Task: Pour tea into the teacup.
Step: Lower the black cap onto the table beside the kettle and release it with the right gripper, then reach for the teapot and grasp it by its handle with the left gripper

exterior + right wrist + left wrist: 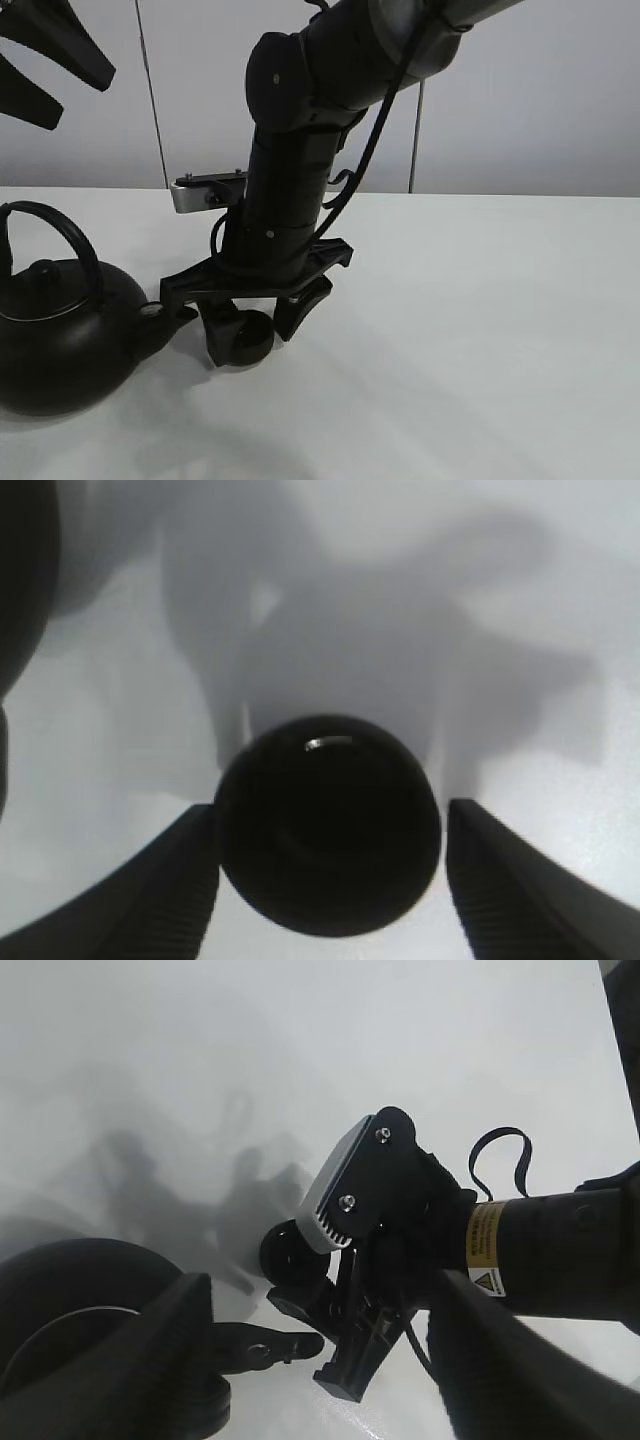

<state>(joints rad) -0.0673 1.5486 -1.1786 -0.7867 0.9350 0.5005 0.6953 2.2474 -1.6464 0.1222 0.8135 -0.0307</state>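
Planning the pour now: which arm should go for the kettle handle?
Left. The kettle stands on the left side with its handle upright and free, and the left gripper hangs open above that side. The right gripper straddles the teacup by the spout.

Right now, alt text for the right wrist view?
A small black teacup sits on the white table between the spread fingers of the right tool, with a sliver of table showing beside one finger. Soft arm shadows cross the table beyond the cup.

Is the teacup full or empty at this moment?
Cannot tell. In the right wrist view the teacup looks black inside; no liquid surface shows.
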